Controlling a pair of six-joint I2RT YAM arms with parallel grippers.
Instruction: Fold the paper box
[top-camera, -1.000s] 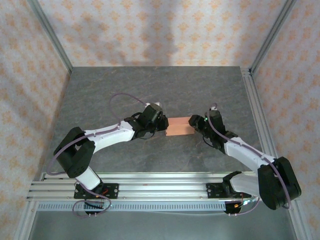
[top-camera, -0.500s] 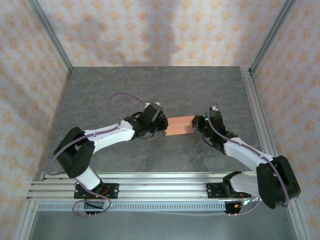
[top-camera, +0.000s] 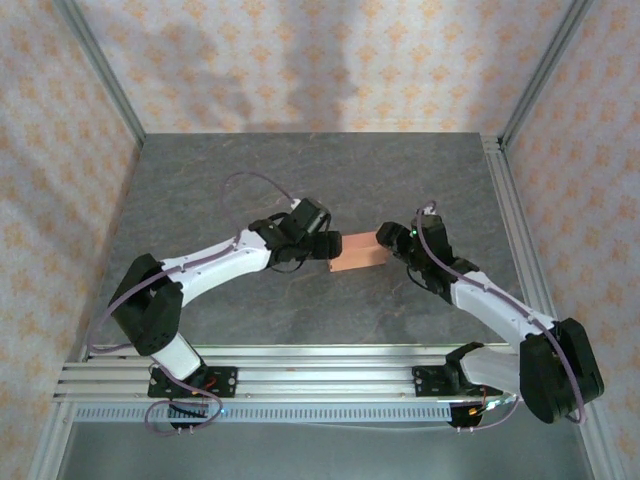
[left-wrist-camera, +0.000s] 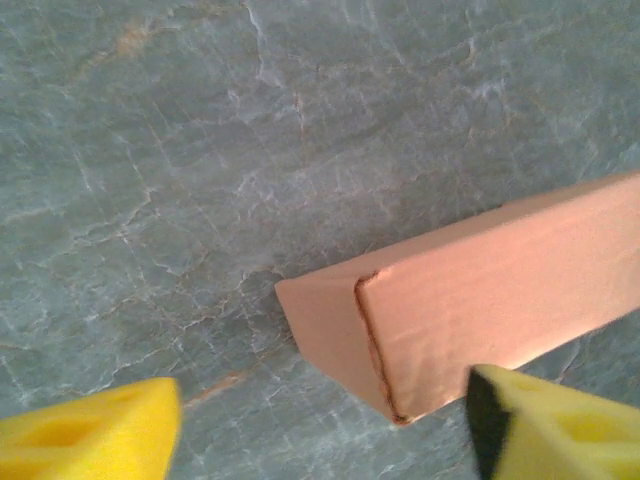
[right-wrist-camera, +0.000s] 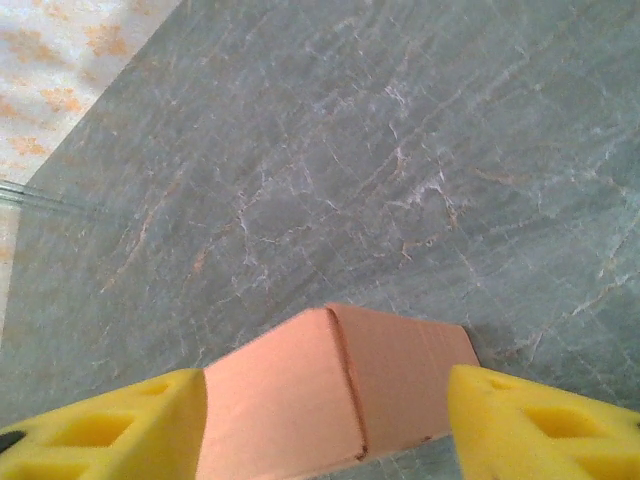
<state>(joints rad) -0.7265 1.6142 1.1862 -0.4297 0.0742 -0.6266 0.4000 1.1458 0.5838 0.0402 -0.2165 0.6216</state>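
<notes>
The paper box (top-camera: 357, 252) is a closed salmon-pink block lying on the grey table between my two arms. My left gripper (top-camera: 329, 246) is at its left end and my right gripper (top-camera: 384, 243) at its right end. In the left wrist view the paper box's end (left-wrist-camera: 470, 300) lies ahead of the left gripper (left-wrist-camera: 320, 430). The jaws stand wide and open; the right yellow finger (left-wrist-camera: 550, 425) overlaps the box's lower edge. In the right wrist view the paper box's other end (right-wrist-camera: 330, 400) sits between the spread yellow fingers (right-wrist-camera: 100, 425) of the open right gripper (right-wrist-camera: 325, 420).
The stone-patterned table top (top-camera: 300, 180) stretches round the box on all sides. An aluminium frame rail (top-camera: 515, 230) runs along the right edge, and papered walls (top-camera: 60, 150) close in the left, back and right.
The left gripper has gone from nearly shut to open and the half-open right one has opened a little further at the box's ends. The left wrist has shifted a little up and to the right. The box now lies slightly tilted.
</notes>
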